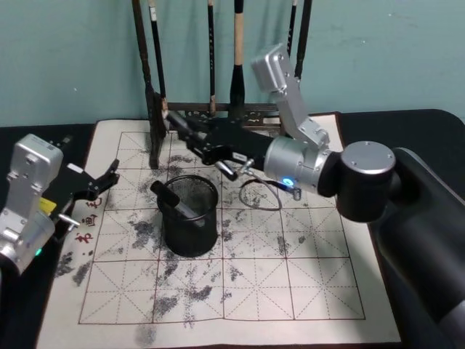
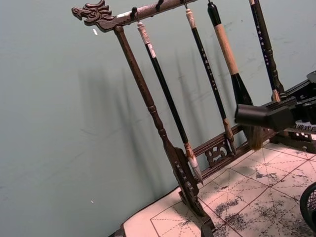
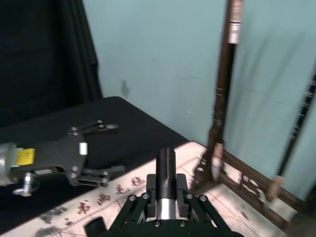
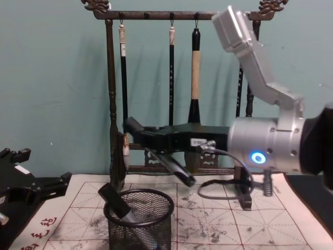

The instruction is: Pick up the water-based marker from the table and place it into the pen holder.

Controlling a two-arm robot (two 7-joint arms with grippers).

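Head view up top: the water-based marker (image 1: pixel 171 198) sits inside the pen holder (image 1: pixel 190 231). It leans there, its black cap poking over the rim on the robot's left side. The holder stands upright on a gridded, ink-blotched practice mat (image 1: pixel 290 283) spread over the dark tabletop (image 1: pixel 425 123).

Right claw (image 1: pixel 202 145) hovers above and behind the holder, reaching across toward the brush rack (image 1: pixel 153 109), fingers closed on another marker. Chest view has that marker angled down toward the mesh cup, not touching it.

Left claw (image 1: pixel 107 178) hangs at the mat's left edge, well apart from the holder, fingers spread and empty. Brushes (image 4: pixel 195 67) hang in a row from the rack's top bar.
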